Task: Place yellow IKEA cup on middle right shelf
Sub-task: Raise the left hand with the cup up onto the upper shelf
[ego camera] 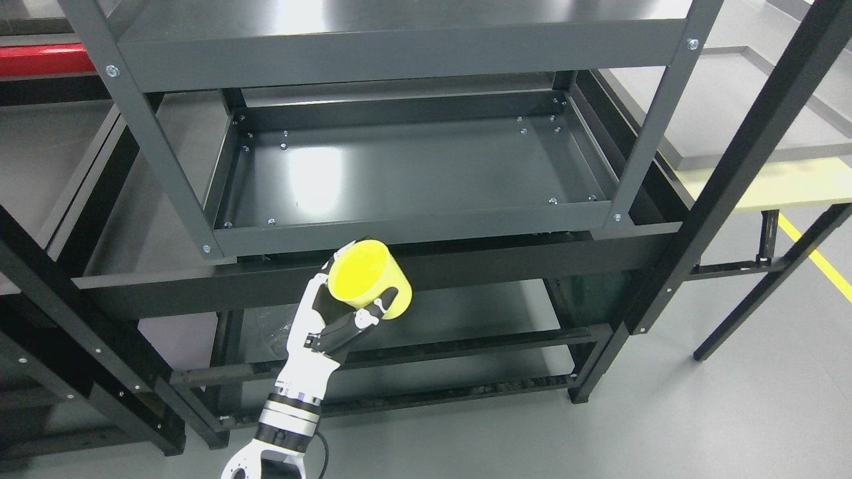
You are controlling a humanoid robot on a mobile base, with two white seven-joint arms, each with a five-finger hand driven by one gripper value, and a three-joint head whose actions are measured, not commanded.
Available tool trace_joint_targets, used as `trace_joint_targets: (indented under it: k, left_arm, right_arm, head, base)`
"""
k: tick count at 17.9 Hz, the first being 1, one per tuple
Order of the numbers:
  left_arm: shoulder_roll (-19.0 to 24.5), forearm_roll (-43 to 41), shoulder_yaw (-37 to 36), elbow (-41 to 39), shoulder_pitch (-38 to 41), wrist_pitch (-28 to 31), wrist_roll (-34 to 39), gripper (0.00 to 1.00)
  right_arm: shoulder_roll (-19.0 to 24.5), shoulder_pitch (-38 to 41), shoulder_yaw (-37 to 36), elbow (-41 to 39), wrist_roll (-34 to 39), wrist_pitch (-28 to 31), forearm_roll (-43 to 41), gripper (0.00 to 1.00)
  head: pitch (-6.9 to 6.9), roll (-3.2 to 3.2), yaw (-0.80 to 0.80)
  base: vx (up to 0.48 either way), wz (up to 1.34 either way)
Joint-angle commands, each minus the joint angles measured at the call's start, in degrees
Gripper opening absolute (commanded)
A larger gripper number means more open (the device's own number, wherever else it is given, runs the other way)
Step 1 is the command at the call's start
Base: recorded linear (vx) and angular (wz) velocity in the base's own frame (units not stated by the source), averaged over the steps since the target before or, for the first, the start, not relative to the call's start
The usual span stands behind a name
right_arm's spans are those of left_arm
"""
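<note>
One yellow cup (370, 279), one robot hand (333, 322), one dark metal shelving rack (413, 219)

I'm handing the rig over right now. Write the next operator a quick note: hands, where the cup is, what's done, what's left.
Left hand: shut on the yellow cup, fingers wrapped around its side, cup tilted with the opening facing up toward the camera.
Right hand: not in view.
Cup position: held in the air in front of the dark metal shelf unit, just below the front rim of the middle shelf tray. It touches no shelf.
Done: cup grasped and lifted.
Left: raise it over the front rim, move it to the right side of the middle shelf, set it down, release, and withdraw the hand.
</note>
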Motion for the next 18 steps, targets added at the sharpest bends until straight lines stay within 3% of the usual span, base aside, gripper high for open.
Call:
trace_joint_targets:
  k: [1, 4, 8, 13, 18]
  left_arm:
    - [1.0, -0.8, -7.8, -1.4, -5.1, -0.1, 0.0, 0.01]
    - [1.0, -3.0, -11.1, -1.7, -9.6, 0.0, -0.1, 0.01]
    - [3.8, -4.8, -24.5, -2.4, -17.3, 0.0, -0.3, 0.01]
    - [2.6, -4.5, -36.4, -2.2, -28.2, 0.8, -0.4, 0.01]
    - [1.0, -0.6, -38.8, -2.1, -37.9, 1.4, -0.4, 0.0]
  right_arm:
    - [-1.0, 0.8, 1.0, 0.0, 0.0, 0.0, -1.4, 0.99]
    - [-1.0, 0.8, 1.0, 0.0, 0.0, 0.0, -1.4, 0.99]
    - [-1.0, 0.8, 1.0, -0.1, 0.0, 0.0, -1.4, 0.99]
    - [-1.0, 0.8, 1.0, 0.0, 0.0, 0.0, -1.4, 0.99]
    - [-1.0, 0.8, 1.0, 0.0, 0.0, 0.0, -1.4, 0.99]
  head:
    - [0.0, 0.0, 0.0]
    - [0.0, 0.0, 0.0]
    - [0.0, 0.0, 0.0]
    - [0.0, 0.0, 0.0]
    - [0.0, 0.0, 0.0]
  base:
    - [0.136, 0.09]
    - [0.152, 0.18]
    - [0.16, 0.33]
    - [0.118, 0.25]
    - [0.057, 0.07]
